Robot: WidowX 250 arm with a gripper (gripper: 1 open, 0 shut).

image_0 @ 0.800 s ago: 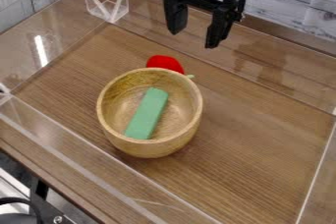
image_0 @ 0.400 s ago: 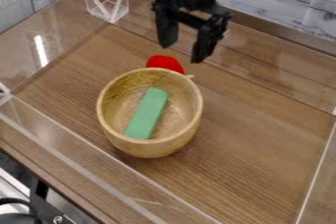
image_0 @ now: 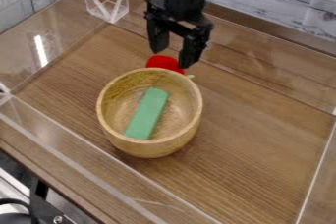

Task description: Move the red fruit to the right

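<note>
The red fruit (image_0: 163,64) lies on the wooden table just behind the far rim of the wooden bowl (image_0: 118,135), partly hidden by that rim and by the gripper. My gripper (image_0: 172,55) points straight down right above the fruit, open, its black fingers (image_0: 155,38) straddling the fruit's top. Nothing is held between them.
A flat green block (image_0: 148,113) lies inside the bowl. Clear plastic walls (image_0: 39,51) fence the table on all sides, with a folded clear piece (image_0: 105,5) at the back left. Bare wood lies to the right of the bowl.
The gripper has moved left and down, from above the table's back right of the fruit to directly over it. It stayed open. The fruit and bowl have not moved.
</note>
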